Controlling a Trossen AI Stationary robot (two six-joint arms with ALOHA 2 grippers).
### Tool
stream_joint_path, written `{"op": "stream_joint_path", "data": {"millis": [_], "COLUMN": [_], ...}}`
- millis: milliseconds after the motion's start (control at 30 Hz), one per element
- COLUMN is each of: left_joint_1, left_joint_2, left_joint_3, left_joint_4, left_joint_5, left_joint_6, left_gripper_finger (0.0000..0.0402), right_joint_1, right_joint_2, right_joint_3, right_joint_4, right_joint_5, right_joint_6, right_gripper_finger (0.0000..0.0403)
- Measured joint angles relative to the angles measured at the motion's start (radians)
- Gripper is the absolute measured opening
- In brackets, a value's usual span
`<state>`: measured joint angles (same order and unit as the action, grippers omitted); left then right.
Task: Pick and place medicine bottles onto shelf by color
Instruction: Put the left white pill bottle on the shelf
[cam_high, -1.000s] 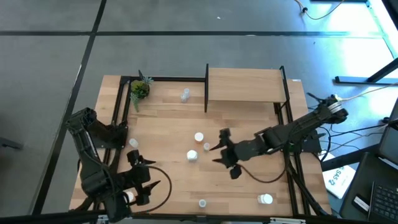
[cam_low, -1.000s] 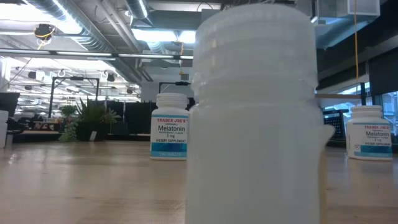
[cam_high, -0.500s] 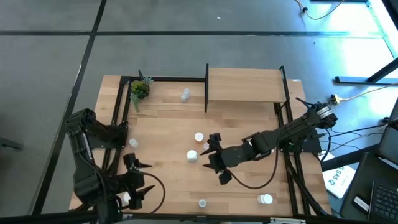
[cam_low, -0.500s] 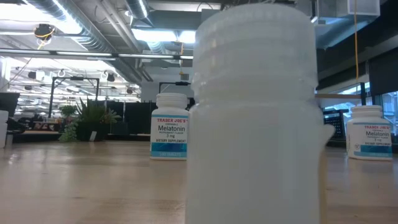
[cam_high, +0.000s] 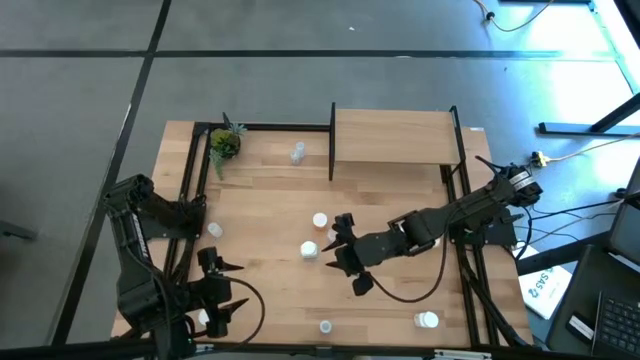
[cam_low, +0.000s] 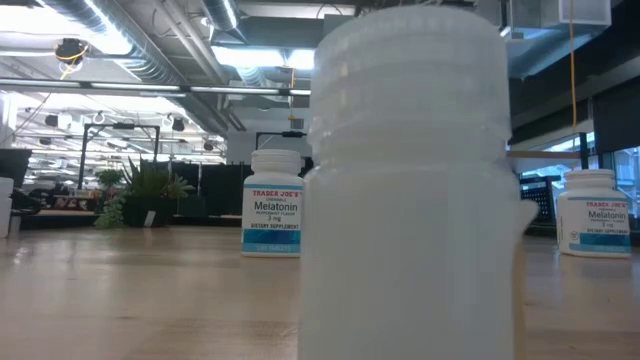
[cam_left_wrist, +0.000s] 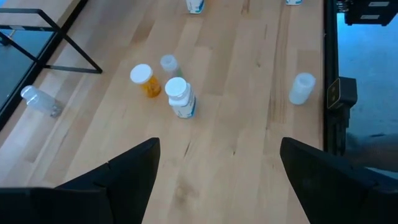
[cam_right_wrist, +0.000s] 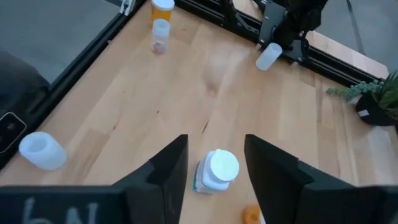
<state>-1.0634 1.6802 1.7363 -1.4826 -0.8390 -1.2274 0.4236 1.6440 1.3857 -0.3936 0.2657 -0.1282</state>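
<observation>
My right gripper (cam_high: 336, 244) hangs open above the middle of the table, pointing slantwise down toward its left side. In its wrist view a white-capped labelled medicine bottle (cam_right_wrist: 216, 171) stands upright on the wood, seen between the two fingers and below them, untouched. An orange bottle (cam_left_wrist: 144, 81) and a small clear one (cam_left_wrist: 168, 62) stand right beside that white bottle (cam_left_wrist: 180, 97). My left gripper (cam_left_wrist: 217, 174) waits wide open over the near left corner (cam_high: 215, 278). The shelf (cam_high: 395, 137) stands at the far edge with a bare board.
More bottles lie scattered: a clear one (cam_high: 298, 153) near the shelf, one (cam_high: 214, 230) at the left, one (cam_high: 325, 326) at the near edge, one upright near right. A potted plant (cam_high: 225, 143) stands far left. Black frame posts (cam_high: 332, 140) flank the shelf.
My right gripper has moved toward the table's left, reaching out over the group of bottles in the middle, and then stopped. The bottles have stayed where they were.
</observation>
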Motion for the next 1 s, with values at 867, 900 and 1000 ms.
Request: {"op": "stream_joint_path", "data": {"millis": [867,900,1000], "left_joint_1": [0.001,0.001,0.001], "left_joint_2": [0.0,0.0,0.0], "left_joint_3": [0.0,0.0,0.0], "left_joint_4": [0.002,0.002,0.002], "left_joint_5": [0.02,0.02,0.021], "left_joint_6": [-0.048,-0.048,-0.047], "left_gripper_finger": [0.0327,0.0327,0.0327], "right_joint_1": [-0.091,-0.098,-0.114], "right_joint_2": [0.112,0.122,0.154], "right_joint_3": [-0.003,-0.003,-0.003], "right_joint_4": [0.028,0.044,0.084], "right_joint_5": [-0.104,-0.104,-0.108], "right_joint_6": [0.032,0.047,0.06], "right_gripper_finger": [0.0264,0.0264,0.0264]}}
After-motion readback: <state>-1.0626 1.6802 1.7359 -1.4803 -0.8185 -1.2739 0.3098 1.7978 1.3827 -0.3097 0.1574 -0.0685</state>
